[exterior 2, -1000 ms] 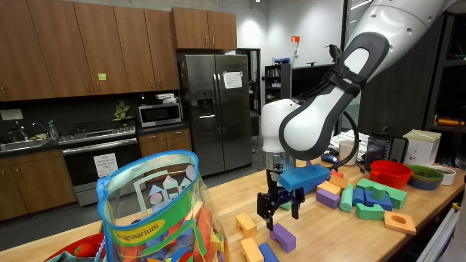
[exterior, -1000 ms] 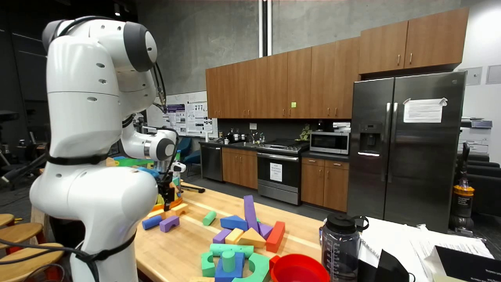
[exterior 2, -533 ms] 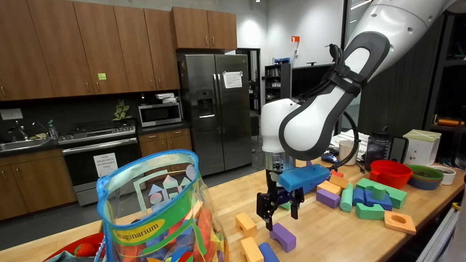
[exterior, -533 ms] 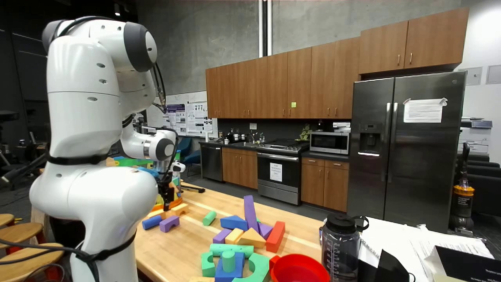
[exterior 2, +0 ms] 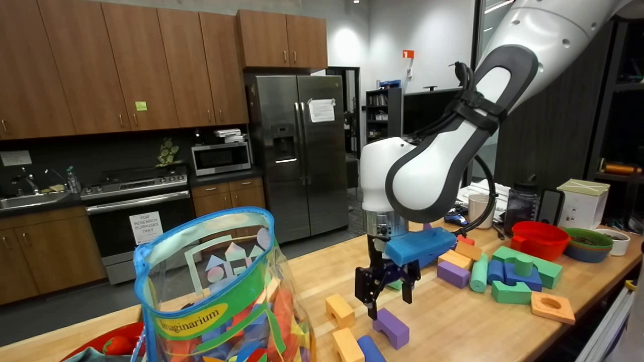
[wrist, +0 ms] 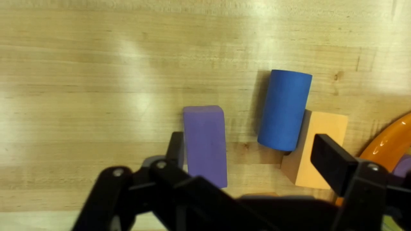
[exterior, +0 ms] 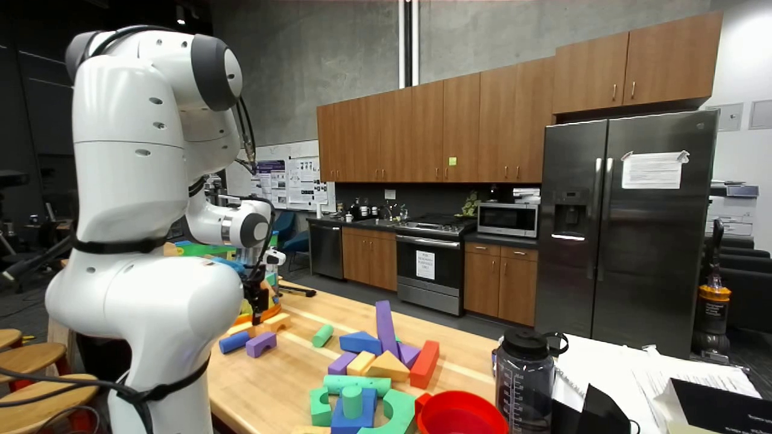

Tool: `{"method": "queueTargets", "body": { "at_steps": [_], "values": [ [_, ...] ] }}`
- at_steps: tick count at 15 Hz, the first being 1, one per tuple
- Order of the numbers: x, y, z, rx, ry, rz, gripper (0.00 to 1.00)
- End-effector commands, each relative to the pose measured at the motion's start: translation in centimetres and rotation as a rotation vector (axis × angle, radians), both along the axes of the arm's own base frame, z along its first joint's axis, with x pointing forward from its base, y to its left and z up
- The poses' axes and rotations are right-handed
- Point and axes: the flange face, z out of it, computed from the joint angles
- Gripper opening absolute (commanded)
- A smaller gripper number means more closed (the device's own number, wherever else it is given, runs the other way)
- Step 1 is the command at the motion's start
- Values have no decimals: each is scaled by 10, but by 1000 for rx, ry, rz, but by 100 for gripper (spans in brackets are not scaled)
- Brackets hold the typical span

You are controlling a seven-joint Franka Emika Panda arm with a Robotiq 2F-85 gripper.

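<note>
Hangs low over the counter [wrist: 96, 96] with fingers [wrist: 332, 165] wide apart and nothing held between. Looks to be at the approach step, judging by the poise over loose blocks with no grasp made. Has the purple arch [wrist: 205, 144] just beside the finger at left in the wrist view, toward its inner side and standing legs down; cannot tell whether touching. Has the blue cylinder [wrist: 284, 110] lying below, within the span of the fingers, just beside the tan block [wrist: 326, 123], the latter partly covered by the finger at right.

Seems next to call for settling over a single block, squaring up to 2 opposite sides, then lowering and closing. Probably needs a slight sideways shift first; otherwise risks bumping the purple arch with 1 finger and landing on the tan block with the other.

Reads "Imaginarium" on the label [exterior 2: 192, 320] of the bag [exterior 2: 251, 285], near the fingers and to their left in an exterior view. Reads "FOR RESEARCH PURPOSES ONLY" on the notice [exterior 2: 146, 228], well behind the fingers. Reads "1" on the orange tag [exterior 2: 408, 54], far behind and above the fingers. Cannot make out the print on the fridge sheet [exterior 2: 321, 110], also far behind.
</note>
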Motion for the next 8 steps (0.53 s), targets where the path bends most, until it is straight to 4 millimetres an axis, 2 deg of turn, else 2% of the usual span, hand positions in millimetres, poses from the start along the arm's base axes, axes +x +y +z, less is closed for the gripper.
{"method": "queueTargets", "body": {
  "at_steps": [1,8],
  "values": [
    [4,-2,12,-31,-33,-6,100],
    [28,-15,47,-48,-112,-61,100]
  ]
}}
